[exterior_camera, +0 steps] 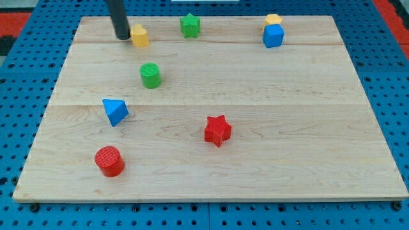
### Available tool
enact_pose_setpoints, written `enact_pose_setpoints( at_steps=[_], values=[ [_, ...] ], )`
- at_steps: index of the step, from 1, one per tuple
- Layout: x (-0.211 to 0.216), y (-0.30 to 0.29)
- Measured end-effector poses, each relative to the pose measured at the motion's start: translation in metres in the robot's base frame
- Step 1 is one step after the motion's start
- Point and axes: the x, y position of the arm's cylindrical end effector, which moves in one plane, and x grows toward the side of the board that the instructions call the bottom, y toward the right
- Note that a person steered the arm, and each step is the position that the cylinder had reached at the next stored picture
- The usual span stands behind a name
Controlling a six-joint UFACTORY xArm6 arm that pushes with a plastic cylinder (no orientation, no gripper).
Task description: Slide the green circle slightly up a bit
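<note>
The green circle (150, 75) is a short green cylinder standing on the wooden board (287, 128), left of centre in the upper half. My tip (122, 37) is at the view's top left, just left of a yellow block (139, 36) and close to touching it. The tip is above and to the left of the green circle, well apart from it.
A green star (190, 25) sits at the top centre. A yellow block (273, 20) and a blue cube (273, 36) sit together at the top right. A blue triangle (115, 110), a red star (217, 130) and a red cylinder (110, 161) lie lower down.
</note>
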Motion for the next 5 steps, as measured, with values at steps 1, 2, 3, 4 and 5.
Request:
enact_pose_setpoints(
  at_steps=[1,2,3,4,5],
  values=[
    [-0.001,0.051],
    [-0.001,0.098],
    [0.029,0.074],
    [0.097,0.096],
    [0.165,0.086]
  ],
)
